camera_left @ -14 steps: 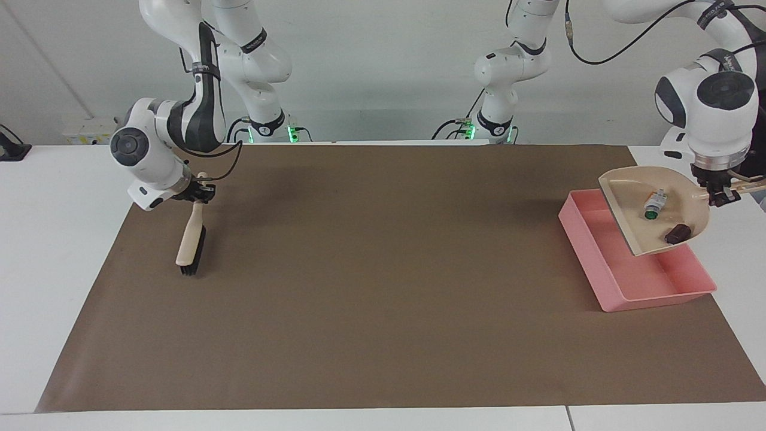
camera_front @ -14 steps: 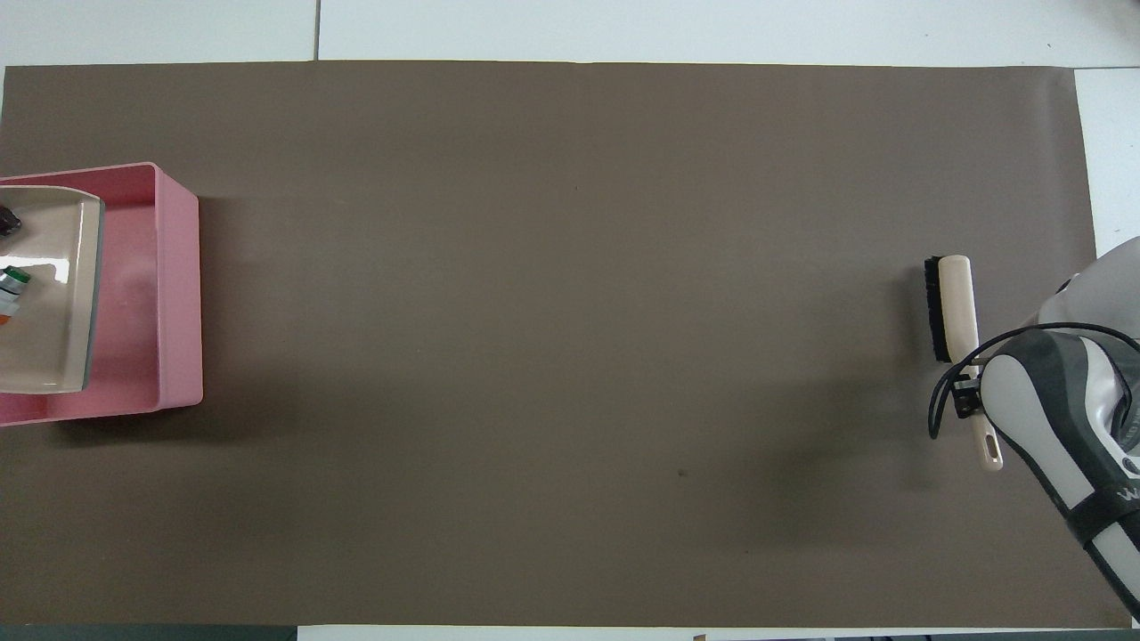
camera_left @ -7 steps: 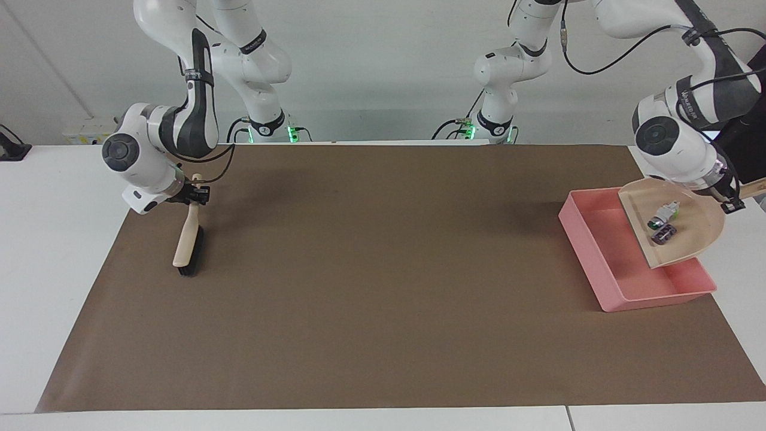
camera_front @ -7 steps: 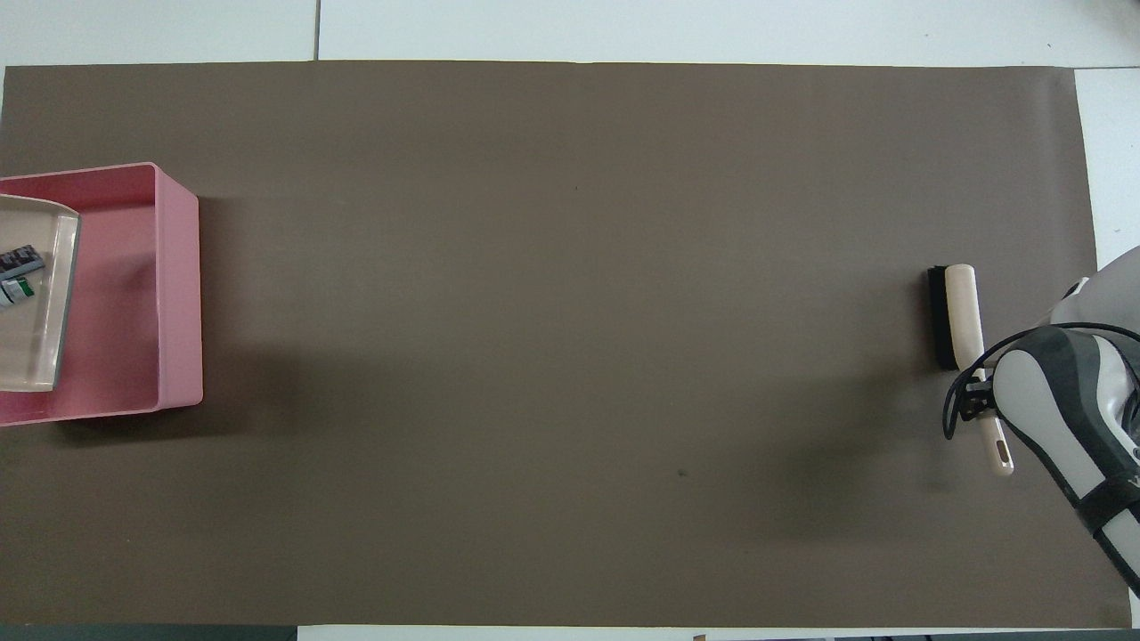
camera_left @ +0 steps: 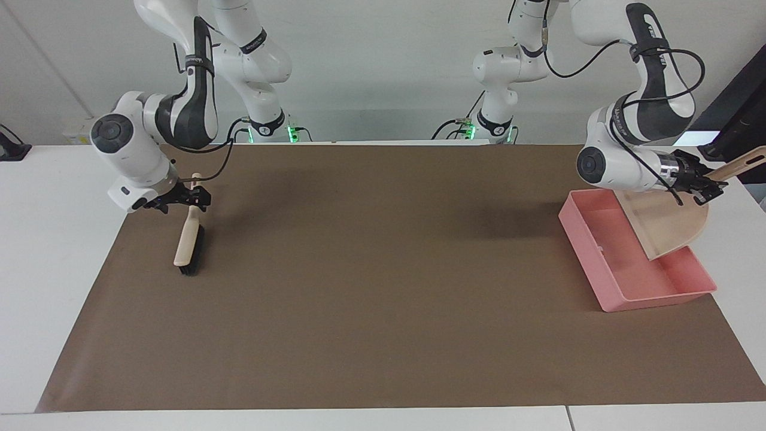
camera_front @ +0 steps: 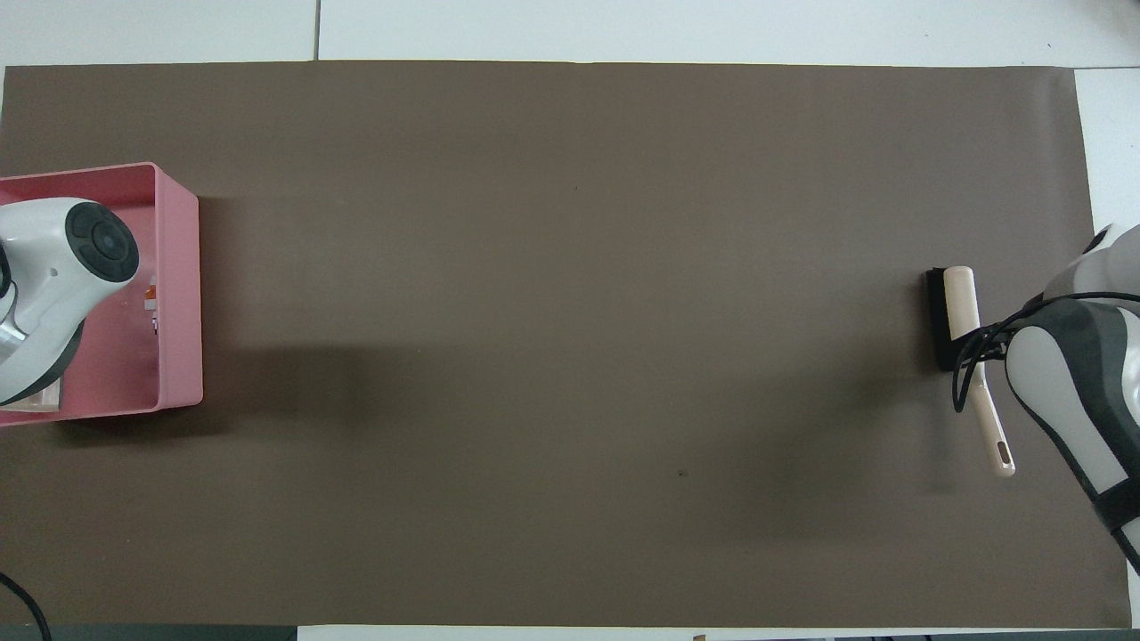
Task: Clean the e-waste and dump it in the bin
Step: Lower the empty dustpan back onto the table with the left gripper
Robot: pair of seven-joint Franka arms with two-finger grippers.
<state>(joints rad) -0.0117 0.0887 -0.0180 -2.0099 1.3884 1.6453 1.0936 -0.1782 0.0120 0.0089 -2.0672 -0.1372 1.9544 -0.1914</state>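
Observation:
My left gripper (camera_left: 699,184) is shut on the handle of the beige dustpan (camera_left: 667,224) and holds it tipped steeply, mouth down, over the pink bin (camera_left: 634,302). No e-waste shows in the pan. In the overhead view a small white-and-orange piece (camera_front: 152,304) shows inside the bin (camera_front: 181,267), by its wall toward the table's middle. The dark block is hidden. My left arm covers most of the bin and dustpan (camera_front: 40,398) there. My right gripper (camera_left: 190,197) is open at the handle of a brush (camera_left: 187,245) whose black bristles rest on the mat.
The brown mat (camera_left: 383,269) covers most of the white table. The bin stands at the left arm's end, the brush (camera_front: 957,303) at the right arm's end.
My left arm has swung over the bin and tipped the dustpan from nearly level to steep; the two pieces have slid out of it. My right arm has shifted slightly and let go of the brush.

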